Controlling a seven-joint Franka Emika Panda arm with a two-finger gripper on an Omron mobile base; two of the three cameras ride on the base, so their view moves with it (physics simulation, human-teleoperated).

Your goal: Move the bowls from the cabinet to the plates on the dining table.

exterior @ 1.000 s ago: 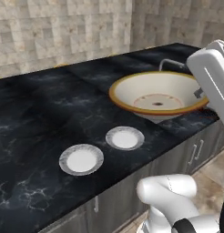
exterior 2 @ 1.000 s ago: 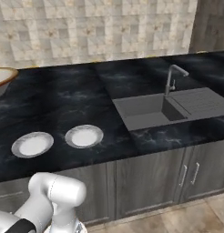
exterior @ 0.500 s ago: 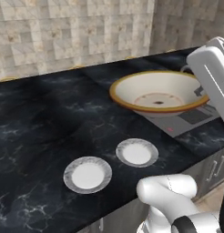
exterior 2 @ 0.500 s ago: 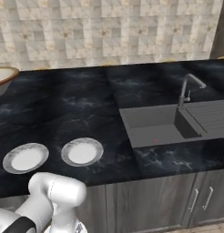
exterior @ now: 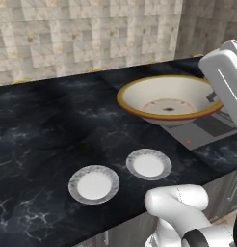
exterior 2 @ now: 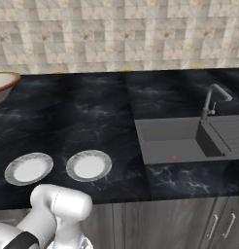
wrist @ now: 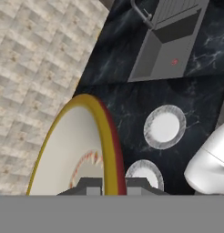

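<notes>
Base has turned left and moved closer, plates (exterior: 148, 164) now lower in view. Fingers (wrist: 91, 185) pinch cream bowl (exterior: 167, 100) by its rim, high above dining table (exterior: 38, 130); edge grip could slip when lowering.

Worktop (exterior: 38, 125): glossy black marble-look. Bowl (exterior: 166, 99): smooth glazed cream. Plates (exterior: 93, 184): speckled grey rims. Tap (exterior 2: 212, 99): metal.
</notes>
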